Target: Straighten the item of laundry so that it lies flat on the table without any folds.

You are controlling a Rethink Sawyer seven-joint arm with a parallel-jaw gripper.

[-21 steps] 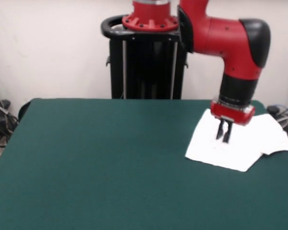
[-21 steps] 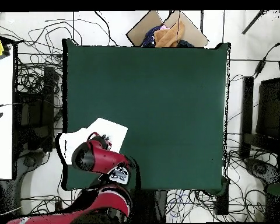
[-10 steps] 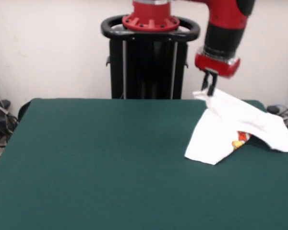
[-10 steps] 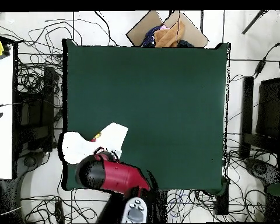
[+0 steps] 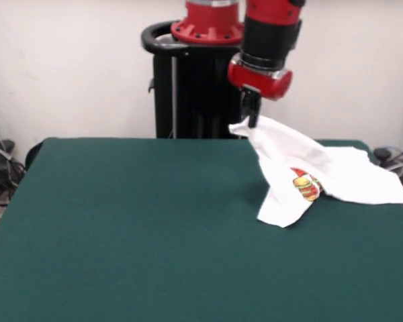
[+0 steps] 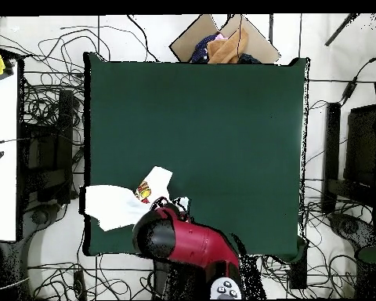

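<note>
dark green table (image 5: 121,228) is being left mostly bare, with the t-shirt (image 5: 336,176) bunched at one edge. one corner is being pinched high by the closed gripper (image 5: 251,118); the rest is trailing down and away from the fingers toward that edge.

From my seat the table (image 5: 121,228) shows a matt, felt-like dark green top, even and without shine. The item of laundry (image 5: 309,176) near the table's right edge in the front view looks like soft white cloth, thin enough to drape and crease, with a flat printed patch of red, orange and yellow on it. The pincer (image 5: 252,115) pinching the cloth's raised corner looks like dark, dull hard material. Above it I see the arm (image 5: 269,33), its red shell smooth and slightly glossy like moulded plastic, with a matt black band.
</note>
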